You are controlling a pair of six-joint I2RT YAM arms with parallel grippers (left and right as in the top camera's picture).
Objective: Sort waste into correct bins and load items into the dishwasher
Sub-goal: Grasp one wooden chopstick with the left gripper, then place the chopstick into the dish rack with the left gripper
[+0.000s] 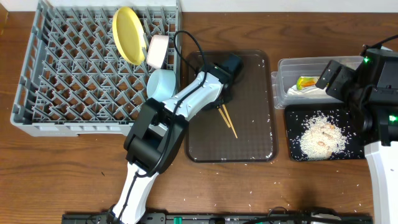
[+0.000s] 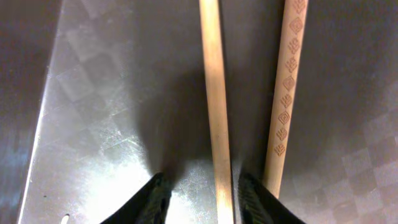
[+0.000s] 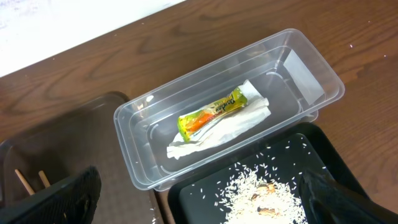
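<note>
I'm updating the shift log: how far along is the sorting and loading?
Done: snack wrapper and napkin lie in the clear tub, rice on the black tray; yellow plate, blue bowl and a white vessel in the dish rack.
In hand: the closing left gripper straddles one of the chopsticks on the brown tray.
Left: racking the chopsticks; stray grains dot the table.
The right gripper is open and empty.

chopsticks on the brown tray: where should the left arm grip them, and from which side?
Probably straight down from above, fingers closing across the shafts: the chopsticks lie flat on the brown tray, leaving no side access. The left gripper straddles only the plain stick; the patterned stick sits outside, so shift over to catch both.
</note>
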